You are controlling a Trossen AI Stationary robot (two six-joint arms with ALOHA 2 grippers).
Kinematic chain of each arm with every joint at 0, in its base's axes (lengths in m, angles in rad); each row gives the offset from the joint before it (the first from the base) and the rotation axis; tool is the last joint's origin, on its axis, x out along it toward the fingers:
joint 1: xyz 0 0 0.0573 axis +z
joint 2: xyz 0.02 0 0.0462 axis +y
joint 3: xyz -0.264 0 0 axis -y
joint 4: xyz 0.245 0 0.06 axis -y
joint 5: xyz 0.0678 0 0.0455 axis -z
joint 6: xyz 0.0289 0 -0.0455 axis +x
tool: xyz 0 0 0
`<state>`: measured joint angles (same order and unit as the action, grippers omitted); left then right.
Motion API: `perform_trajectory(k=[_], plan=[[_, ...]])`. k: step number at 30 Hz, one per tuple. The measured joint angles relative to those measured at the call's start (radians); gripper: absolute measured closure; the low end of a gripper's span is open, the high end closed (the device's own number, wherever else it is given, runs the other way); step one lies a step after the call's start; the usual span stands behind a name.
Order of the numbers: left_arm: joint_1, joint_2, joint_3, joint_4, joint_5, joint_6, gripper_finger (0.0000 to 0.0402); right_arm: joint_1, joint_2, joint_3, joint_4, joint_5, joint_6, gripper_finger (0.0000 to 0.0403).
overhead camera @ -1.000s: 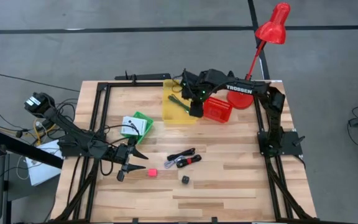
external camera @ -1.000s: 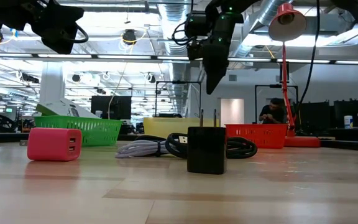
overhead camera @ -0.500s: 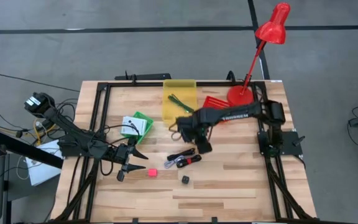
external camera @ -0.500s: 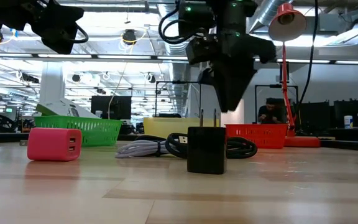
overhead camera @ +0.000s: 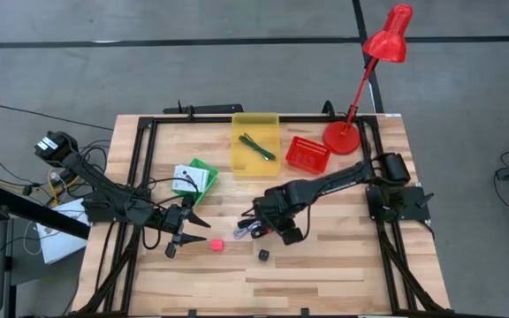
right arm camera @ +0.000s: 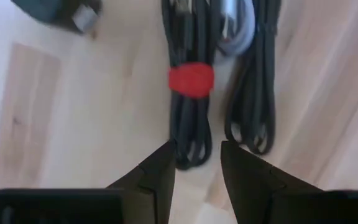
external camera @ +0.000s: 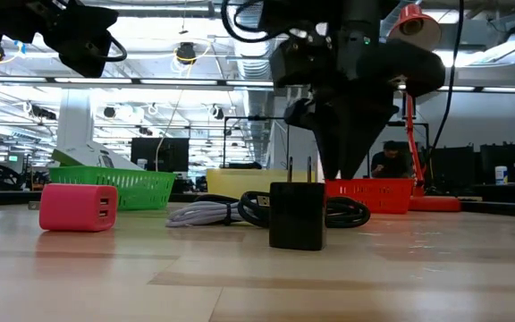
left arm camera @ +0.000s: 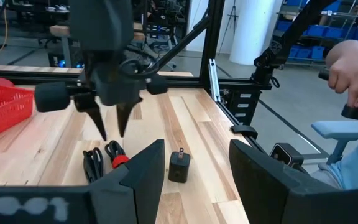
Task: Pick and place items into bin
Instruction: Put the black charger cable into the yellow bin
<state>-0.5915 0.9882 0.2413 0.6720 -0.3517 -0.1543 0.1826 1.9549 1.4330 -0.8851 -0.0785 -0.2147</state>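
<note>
The black cable bundle [overhead camera: 256, 228] with a red tie [right arm camera: 191, 79] lies flat on the wood, beside a pale grey cable [external camera: 199, 213]. My right gripper [overhead camera: 272, 228] hangs over it, pointing down and open. In the right wrist view its fingers [right arm camera: 161, 163] stand on either side of the bundle's looped end [right arm camera: 191, 152], apart from it. The pink cube [overhead camera: 215, 245] and the black cube [overhead camera: 262, 254] sit nearer the table's near edge. A white packet [overhead camera: 186, 179] lies in the green basket [overhead camera: 205, 168]. My left gripper [overhead camera: 184, 237] waits open, left of the pink cube.
A yellow bin [overhead camera: 255, 143] with a thin green item in it and a red basket [overhead camera: 308, 154] stand toward the far edge. The red lamp [overhead camera: 360, 84] rises at the far right corner. A person's hand [left arm camera: 350, 65] shows beyond the table.
My right arm has swung from above the yellow bin and red basket toward the near edge. It has come down over the cable bundle, with its fingers now pointing down around the bundle's end. Nothing on the table has moved.
</note>
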Motion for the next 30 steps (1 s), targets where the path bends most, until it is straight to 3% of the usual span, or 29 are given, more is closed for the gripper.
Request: perform_trajectory(k=[22, 30], plan=[[-0.015, 0.0, 0.0, 0.0, 0.033, 0.001, 0.023, 0.03, 0.017, 0.0, 0.055, 0.001, 0.11, 0.028], [-0.016, 0.0, 0.0, 0.003, 0.033, 0.0, 0.023, 0.02, 0.13, 0.005, 0.045, -0.002, 0.087, 0.0281]])
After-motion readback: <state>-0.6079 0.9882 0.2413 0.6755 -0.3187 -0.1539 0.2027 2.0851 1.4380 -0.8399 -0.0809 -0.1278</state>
